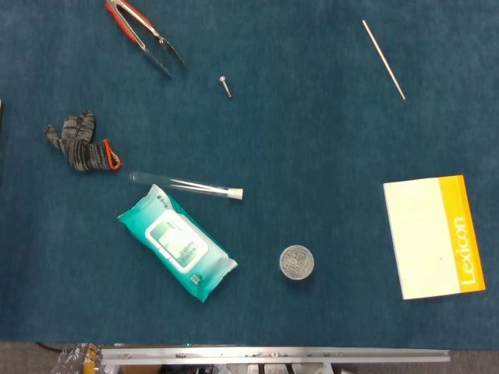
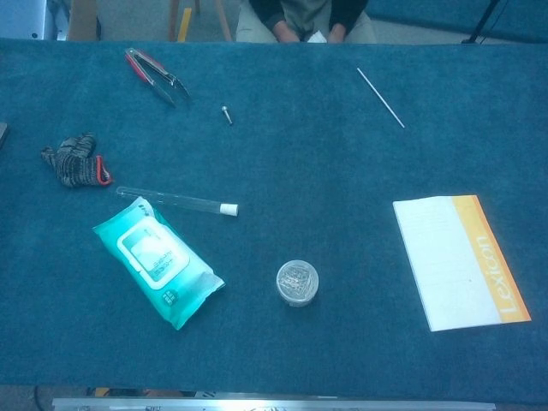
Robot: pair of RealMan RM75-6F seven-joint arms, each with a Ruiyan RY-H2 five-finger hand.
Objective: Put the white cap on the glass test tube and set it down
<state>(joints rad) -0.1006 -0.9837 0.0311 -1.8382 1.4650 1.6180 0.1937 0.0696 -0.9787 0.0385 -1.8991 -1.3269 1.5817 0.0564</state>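
A glass test tube point(image 1: 183, 185) point(image 2: 171, 199) lies flat on the blue cloth, left of centre, just above the wipes pack. Its white cap point(image 1: 234, 193) point(image 2: 228, 208) sits on the tube's right end. Neither of my hands shows in the head view or the chest view.
A teal wipes pack point(image 1: 176, 241) lies below the tube, a grey glove point(image 1: 80, 146) to its left. Red-handled tongs point(image 1: 140, 31), a small screw point(image 1: 225, 85) and a thin rod point(image 1: 383, 58) lie at the back. A round tin point(image 1: 296, 262) and a Lexicon notebook point(image 1: 433, 234) sit right.
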